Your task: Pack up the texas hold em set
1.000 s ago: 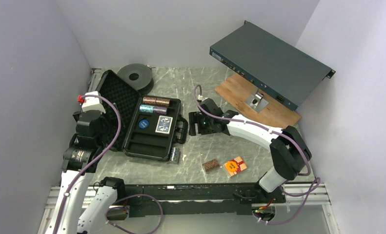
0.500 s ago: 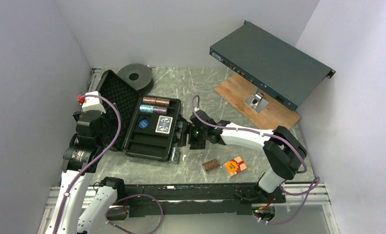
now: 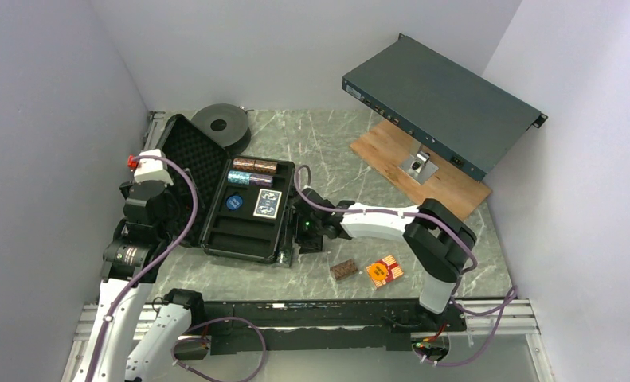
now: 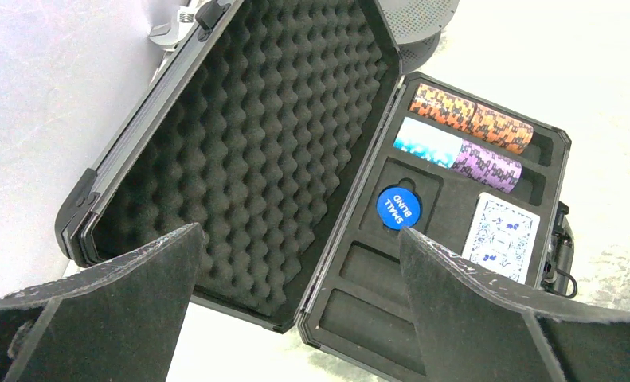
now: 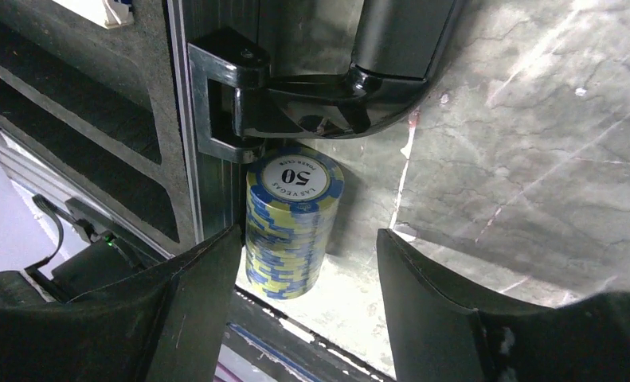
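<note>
Right gripper (image 5: 305, 243) is spread wide, nothing in it. Its fingers (image 5: 192, 302) straddle the yellow-blue chip stack (image 5: 291, 223), with no contact showing. The stack sits on the table tight against the case (image 3: 240, 232) wall, just under the handle (image 5: 351, 87); from above it's at the case's 5 o'clock corner.

Step in hand, I'd say: grab this stack. The finger nearest the case has almost no room, so it likely needs to slide down between wall and chips without catching the rim. Best to pinch mid-length and firm — loose chips fan out easily. Lift clear of the handle before swinging to a bare slot.

Left gripper (image 4: 295, 247) is wide apart too, hovering over the foam lid (image 4: 248, 135) and holding nothing.

Already in the tray: two chip rows (image 4: 459, 155), a blue button (image 4: 397, 208), a blue card deck (image 4: 501, 239).

Out on the table at 3 o'clock from the stack — a brown chip stack (image 3: 343, 270) and a red card deck (image 3: 384, 270).
</note>
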{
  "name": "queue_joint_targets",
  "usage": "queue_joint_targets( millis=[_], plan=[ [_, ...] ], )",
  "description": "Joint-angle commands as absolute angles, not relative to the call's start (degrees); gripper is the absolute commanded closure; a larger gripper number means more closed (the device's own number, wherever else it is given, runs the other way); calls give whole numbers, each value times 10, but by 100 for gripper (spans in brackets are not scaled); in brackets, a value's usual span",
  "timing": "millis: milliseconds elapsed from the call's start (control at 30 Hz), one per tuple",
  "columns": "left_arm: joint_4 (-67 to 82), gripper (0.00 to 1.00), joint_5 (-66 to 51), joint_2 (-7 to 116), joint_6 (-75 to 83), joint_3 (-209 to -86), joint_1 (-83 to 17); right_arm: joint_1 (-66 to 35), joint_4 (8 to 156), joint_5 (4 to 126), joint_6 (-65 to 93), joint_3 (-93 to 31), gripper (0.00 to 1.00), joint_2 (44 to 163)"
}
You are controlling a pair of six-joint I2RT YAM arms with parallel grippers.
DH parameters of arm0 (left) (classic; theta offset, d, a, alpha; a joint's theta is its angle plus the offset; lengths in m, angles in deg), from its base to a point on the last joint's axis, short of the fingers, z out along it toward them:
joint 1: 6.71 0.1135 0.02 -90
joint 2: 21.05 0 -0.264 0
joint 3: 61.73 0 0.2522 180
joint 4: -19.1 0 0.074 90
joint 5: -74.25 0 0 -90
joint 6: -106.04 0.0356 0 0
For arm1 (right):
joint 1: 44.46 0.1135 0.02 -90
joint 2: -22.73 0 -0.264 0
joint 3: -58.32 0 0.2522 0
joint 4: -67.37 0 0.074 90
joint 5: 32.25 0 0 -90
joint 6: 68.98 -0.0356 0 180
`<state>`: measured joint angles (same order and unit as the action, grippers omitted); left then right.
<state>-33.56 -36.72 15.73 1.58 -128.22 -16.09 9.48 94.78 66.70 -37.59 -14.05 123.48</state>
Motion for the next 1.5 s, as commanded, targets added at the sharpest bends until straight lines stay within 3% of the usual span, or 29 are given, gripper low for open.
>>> queue_joint_targets(
  millis=[0, 500, 700, 867, 933, 1467],
  plan=[
    [-333, 1, -379, 149, 19, -1291, -165, 103, 969, 649, -372, -167, 34, 1246],
    [-334, 1, -384, 147, 19, -1291, -169, 141, 1182, 529, -297, -269, 39, 1316],
    [-334, 1, -383, 150, 20, -1291, -169, 141, 1205, 479, -274, -261, 59, 1296],
    [-333, 1, -384, 151, 20, -1290, -169, 140, 1176, 474, -207, -257, 91, 1266],
    [-333, 1, -384, 150, 20, -1290, -169, 140, 1167, 464, -176, -252, 100, 1251],
    [-338, 0, -425, 148, 2, -1293, -167, 138, 1021, 412, 109, -269, 100, 1146]
  ],
)
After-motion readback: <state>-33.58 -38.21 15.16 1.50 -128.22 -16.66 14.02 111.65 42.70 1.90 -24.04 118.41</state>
